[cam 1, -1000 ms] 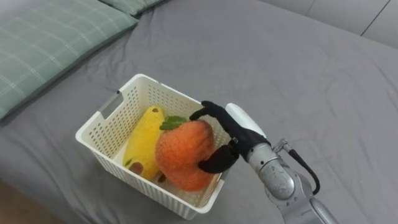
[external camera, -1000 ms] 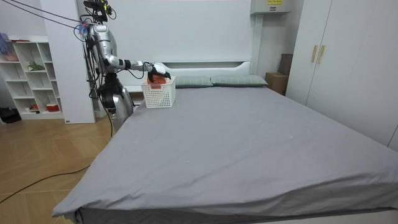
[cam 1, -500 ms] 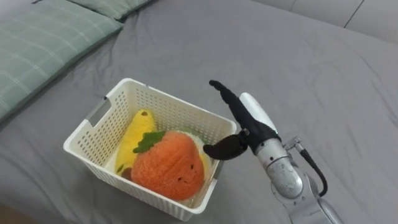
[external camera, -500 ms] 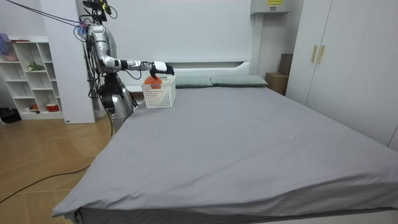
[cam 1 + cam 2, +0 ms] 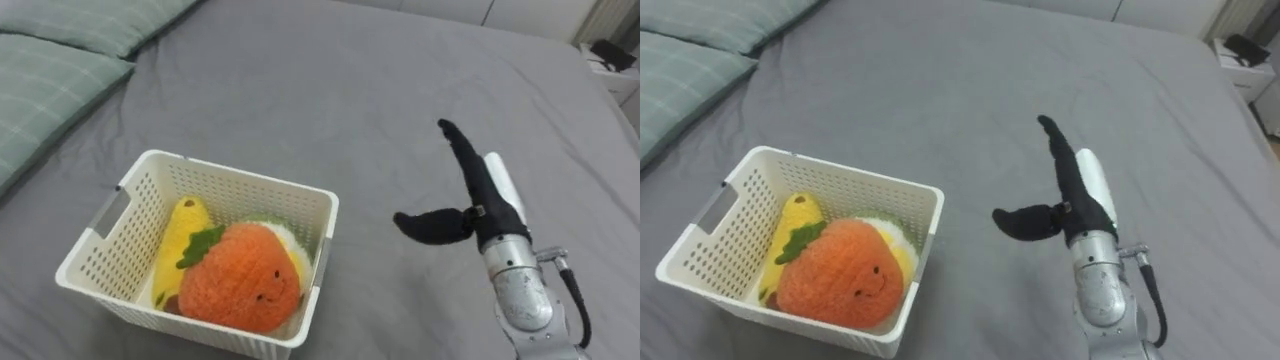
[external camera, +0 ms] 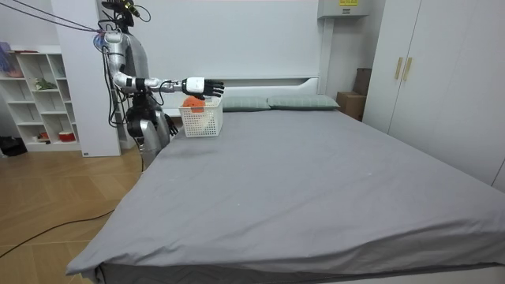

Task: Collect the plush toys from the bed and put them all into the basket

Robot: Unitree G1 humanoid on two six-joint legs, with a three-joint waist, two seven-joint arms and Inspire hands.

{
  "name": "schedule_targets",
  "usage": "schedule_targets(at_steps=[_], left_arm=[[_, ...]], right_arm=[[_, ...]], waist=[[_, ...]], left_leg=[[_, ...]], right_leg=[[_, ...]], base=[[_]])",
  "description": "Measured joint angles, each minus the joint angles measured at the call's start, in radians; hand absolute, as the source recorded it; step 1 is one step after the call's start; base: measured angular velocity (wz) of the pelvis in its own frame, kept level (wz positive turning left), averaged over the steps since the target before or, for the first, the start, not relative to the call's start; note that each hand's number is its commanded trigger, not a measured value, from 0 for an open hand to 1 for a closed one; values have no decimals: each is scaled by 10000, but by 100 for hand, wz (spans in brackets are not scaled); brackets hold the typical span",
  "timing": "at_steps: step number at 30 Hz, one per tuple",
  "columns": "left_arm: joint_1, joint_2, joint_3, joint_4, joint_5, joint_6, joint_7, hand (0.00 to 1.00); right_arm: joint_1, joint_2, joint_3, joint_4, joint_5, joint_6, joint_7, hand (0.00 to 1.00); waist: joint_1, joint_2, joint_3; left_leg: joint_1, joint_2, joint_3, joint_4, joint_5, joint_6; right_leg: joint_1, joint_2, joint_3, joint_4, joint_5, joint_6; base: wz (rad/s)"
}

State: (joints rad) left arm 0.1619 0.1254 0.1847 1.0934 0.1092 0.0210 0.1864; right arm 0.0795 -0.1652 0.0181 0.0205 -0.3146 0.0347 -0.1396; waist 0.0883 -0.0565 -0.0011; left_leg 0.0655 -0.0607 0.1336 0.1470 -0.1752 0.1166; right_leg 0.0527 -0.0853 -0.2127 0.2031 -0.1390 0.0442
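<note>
Where the basket [image 5: 240,190] sits on the grey bed [image 5: 330,80], it holds a round orange toy [image 5: 240,290] beside a yellow toy [image 5: 180,235]. The right robot hand [image 5: 480,205] hovers nearby, fingers straight, empty.

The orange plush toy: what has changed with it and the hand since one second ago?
The right hand let go of the orange plush toy, which now lies in the white basket beside the yellow toy. The hand, open, drew away from the basket, over the grey bed. The basket stayed in place.
</note>
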Motion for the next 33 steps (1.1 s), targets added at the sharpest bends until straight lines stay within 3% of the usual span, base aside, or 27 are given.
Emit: schedule_targets(at_steps=[5, 9, 12, 17, 20, 24, 25, 33], left_arm=[[239, 26, 140, -69, 19, 0, 7, 0], [282, 27, 445, -225, 22, 0, 81, 0], [335, 20, 461, -295, 23, 47, 230, 0], [496, -36, 486, -342, -203, 164, 463, 0], [553, -105, 491, -339, -354, 237, 498, 0], [721, -103, 514, -345, -408, 236, 655, 0], [746, -89, 517, -345, -409, 238, 685, 0], [1121, -162, 713, -603, -389, 231, 682, 0]], right_arm=[[72, -10, -1056, 7, 1192, -153, -803, 0], [407, -26, -1390, 39, 1734, -333, -1159, 0], [629, -24, -1600, 115, 2490, -341, -1322, 0], [664, -28, -2219, 1432, 3897, -396, -1670, 0], [844, -24, -2472, 1798, 5547, -384, -1825, 0], [1022, -3, -2857, 2293, 8057, -497, -2212, 0], [1004, -28, -2904, 2910, 8836, -754, -2213, 0], [1221, 69, -3989, 7491, 13037, -788, -2167, 0]], waist=[[-371, 17, 10], [-463, -7, -34], [-673, 0, -23], [-920, -33, -44], [-1115, 58, 17], [-1272, 59, 9], [-1361, 40, -3], [-1652, 143, -45]], left_leg=[[83, 10, 123, -54, -7, 7], [185, 72, 321, -140, -28, -26], [182, 127, 493, -131, -39, -49], [189, 173, 738, -174, -56, -72], [153, 202, 848, -198, -64, -83], [147, 298, 943, -170, -158, -160], [157, 320, 920, -143, -176, -181], [262, 350, 750, -119, -222, -224]], right_leg=[[-29, 52, 289, -19, 21, 24], [-1, 156, 508, -176, 90, 6], [-36, 212, 654, -219, 128, -19], [-179, 284, 917, -239, 157, -40], [-196, 333, 1049, -331, 223, -48], [-182, 425, 1117, -350, 256, -101], [-132, 441, 1062, -368, 259, -108], [26, 491, 1128, -365, 245, -125]], base=[[-9], [-17], [-16], [-16], [-13], [-6], [0], [3]])
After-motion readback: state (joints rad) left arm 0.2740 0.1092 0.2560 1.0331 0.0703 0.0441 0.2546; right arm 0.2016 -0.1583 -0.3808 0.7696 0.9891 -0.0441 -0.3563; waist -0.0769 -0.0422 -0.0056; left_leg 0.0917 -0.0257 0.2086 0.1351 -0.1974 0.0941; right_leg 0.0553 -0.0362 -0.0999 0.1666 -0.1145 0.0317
